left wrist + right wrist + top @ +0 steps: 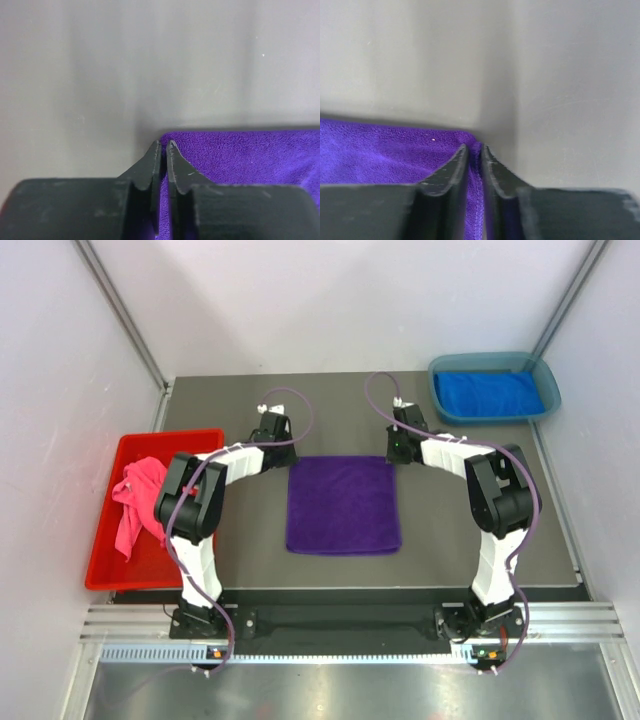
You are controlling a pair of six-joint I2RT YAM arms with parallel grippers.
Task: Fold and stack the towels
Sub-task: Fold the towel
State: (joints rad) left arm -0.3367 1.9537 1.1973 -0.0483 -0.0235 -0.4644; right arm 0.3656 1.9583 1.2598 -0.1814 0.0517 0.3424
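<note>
Reaching forward from their bases at the near edge, my two arms bend at the elbows and point inward, so that the wrists come low over the far edge of the purple towel. This towel lies flat and open in the middle of the table. My left gripper is at the far left corner of it, jaws pressed nearly together, with purple cloth showing in the thin gap between them. My right gripper is at the far right corner and pinches the hem the same way. The pink towel lies crumpled in the red bin at my left, and the royal blue towel lies in the teal tray at the far right.
</note>
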